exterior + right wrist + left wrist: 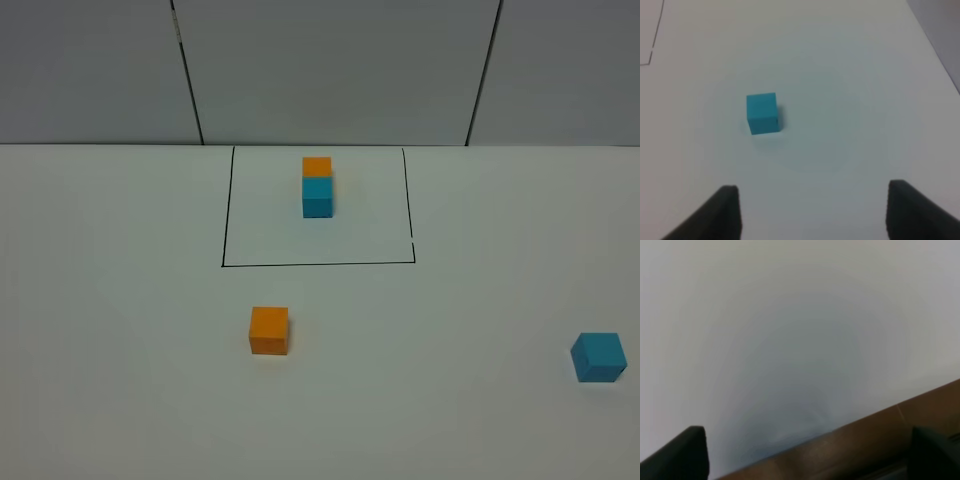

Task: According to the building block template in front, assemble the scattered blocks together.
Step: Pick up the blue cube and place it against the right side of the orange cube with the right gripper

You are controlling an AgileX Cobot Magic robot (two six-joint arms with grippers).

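The template (318,187) is an orange cube joined to a teal cube, standing inside a black drawn rectangle at the back middle of the table. A loose orange cube (269,330) sits in front of the rectangle. A loose teal cube (599,357) sits at the right edge of the exterior high view; it also shows in the right wrist view (762,113). My right gripper (812,212) is open, with the teal cube apart from it, ahead of the fingers. My left gripper (807,452) is open over bare table. Neither gripper shows in the exterior high view.
The white table (120,300) ends at a grey panelled wall (330,70) at the back. The left wrist view shows the table's brown front edge (880,440). A corner of the black outline (652,45) shows in the right wrist view.
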